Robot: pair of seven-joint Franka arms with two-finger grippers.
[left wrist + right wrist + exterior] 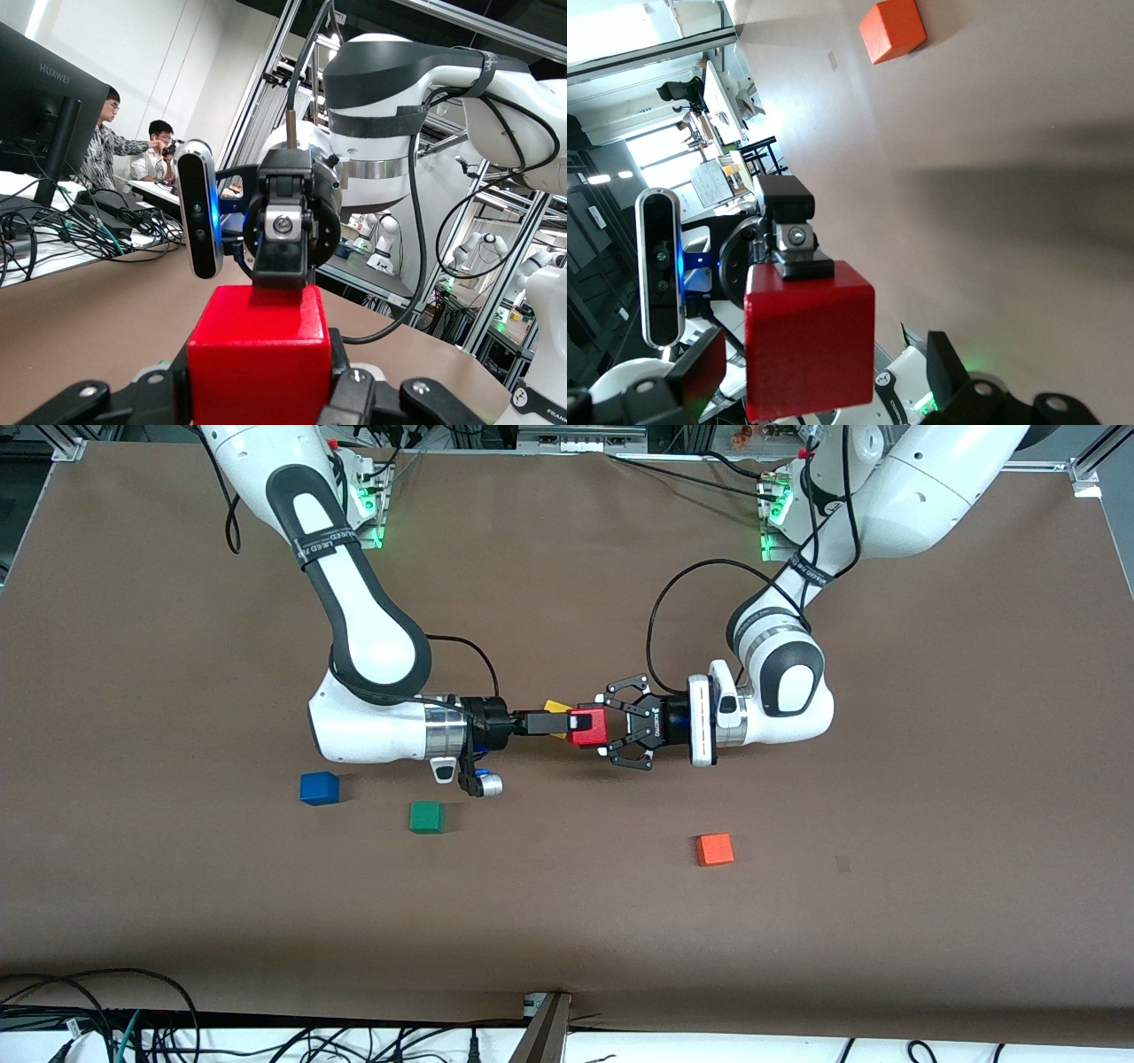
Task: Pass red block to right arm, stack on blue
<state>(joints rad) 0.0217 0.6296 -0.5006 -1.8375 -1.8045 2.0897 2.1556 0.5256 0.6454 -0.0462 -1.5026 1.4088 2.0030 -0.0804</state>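
- The left claw (609, 731) is clamped on the red block (588, 726), holding it in the air over the middle of the counter (567, 921).
- The right claw (556, 724) meets the block from the right arm's end; its slim fingers stand spread beside the block, not yet pinched on it.
- Only the front view shows the blue cube (319, 788), resting on the counter toward the right arm's end, with the green cube (426, 817) near it and closer to the front camera.
- A yellow cube (556, 708) shows partly above the right claw, in the front view alone.
- The orange cube (714, 849) lies toward the left arm's end; the right wrist view (893, 29) also catches it.
- The left wrist view shows the red block (259, 354) up close with the right claw's finger (285, 266) at its top edge, and 2 people at a desk in the background.
- The right wrist view shows the block (806, 345) facing the left wrist's camera.
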